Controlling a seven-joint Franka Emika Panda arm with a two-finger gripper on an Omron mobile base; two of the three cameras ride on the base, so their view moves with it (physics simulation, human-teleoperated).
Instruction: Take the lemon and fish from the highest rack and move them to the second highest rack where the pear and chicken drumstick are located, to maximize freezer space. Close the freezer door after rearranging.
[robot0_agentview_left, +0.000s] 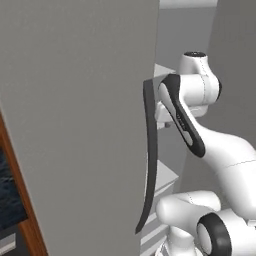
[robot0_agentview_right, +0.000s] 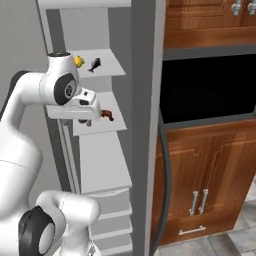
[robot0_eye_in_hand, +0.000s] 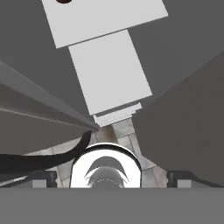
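Top rack: 1 lemon, 1 fish. Gripper open.

Flat, even rendered light, moderately bright, no clear source. No glare or hot spots; soft sheen on the white arm only. Freezer door reads uniform matte grey, its black handle casts almost no shadow. Shelves pale, faint shading under them. Dark oven window near black, no reflections. Hand view dimmer, grey walls shaded, white robot base brightest. Low resolution, slight softness and jagged edges; no motion blur, no edge distortion.
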